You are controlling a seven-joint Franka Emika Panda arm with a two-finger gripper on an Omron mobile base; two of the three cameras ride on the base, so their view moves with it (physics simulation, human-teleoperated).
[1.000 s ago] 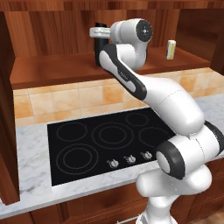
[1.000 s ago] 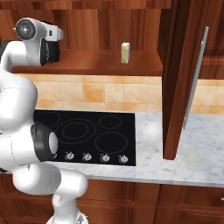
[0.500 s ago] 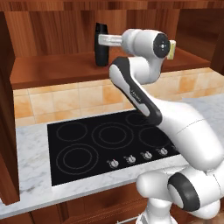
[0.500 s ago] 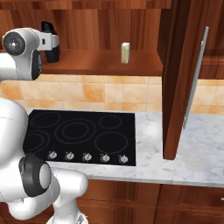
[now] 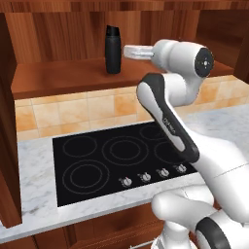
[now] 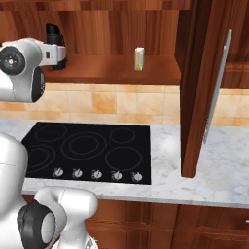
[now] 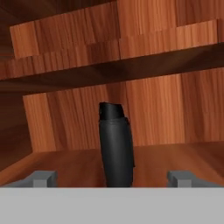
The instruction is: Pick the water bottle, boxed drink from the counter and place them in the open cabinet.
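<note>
Pulled back from the water bottle [image 5: 113,49], the gripper [image 7: 112,177] is now standing off it with its fingers spread wide and holding nothing.

Compared with a second ago, when the hand was close against the bottle, the bottle is now standing alone and upright on the shelf of the open cabinet [image 5: 63,78], its long axis vertical, and the hand is hanging just beside it, toward the middle of the shelf. In the hand view the bottle is lying straight ahead, centred between the two fingertips [image 7: 43,178] but beyond them, not touching. The boxed drink [image 6: 139,59] is standing upright further along the same shelf, well apart from the bottle. Both things seem placed already, so the coming move is probably only drawing away clear of the bottle. No writing is readable on either one.
</note>
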